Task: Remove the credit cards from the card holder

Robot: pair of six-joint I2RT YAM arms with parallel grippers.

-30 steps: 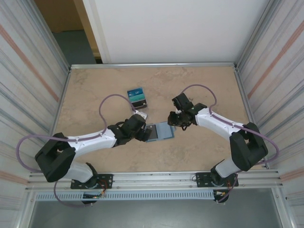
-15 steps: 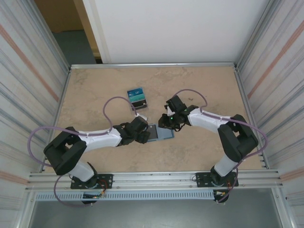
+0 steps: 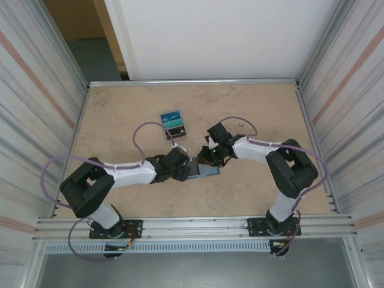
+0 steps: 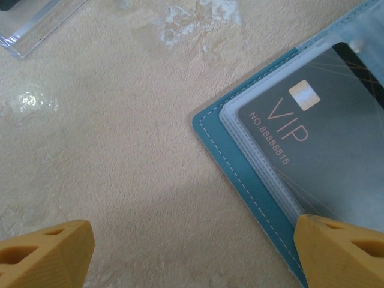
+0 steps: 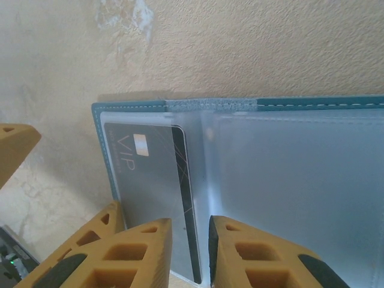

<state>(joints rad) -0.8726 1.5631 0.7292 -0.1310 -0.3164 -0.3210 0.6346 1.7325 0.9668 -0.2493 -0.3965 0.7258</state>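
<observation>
Card holder [image 5: 300,103] open flat on desk [image 4: 120,120] between arms. Dark card [image 5: 150,192] pocketed, long axis toward my right claw [image 5: 189,223], nearly together over its striped edge. Left claw [image 4: 193,234] spread wide.

card holder [image 4: 243,174]: stitched teal leatherette, glossy clear plastic sleeves | table [image 4: 120,150]: rough matt beige

A dark grey card [image 4: 324,156] in the clear pocket of the card holder [image 4: 246,180] bore the pale letters "VIP". Beneath them ran a smaller line, "NO.88888815". In the left wrist view both slanted toward four o'clock. In the right wrist view this card [image 5: 141,180] also read "VIP", but the line under it was too fine to read. Printing on the stacked cards [image 3: 173,122], seen from the top, was too small to make out.
</observation>
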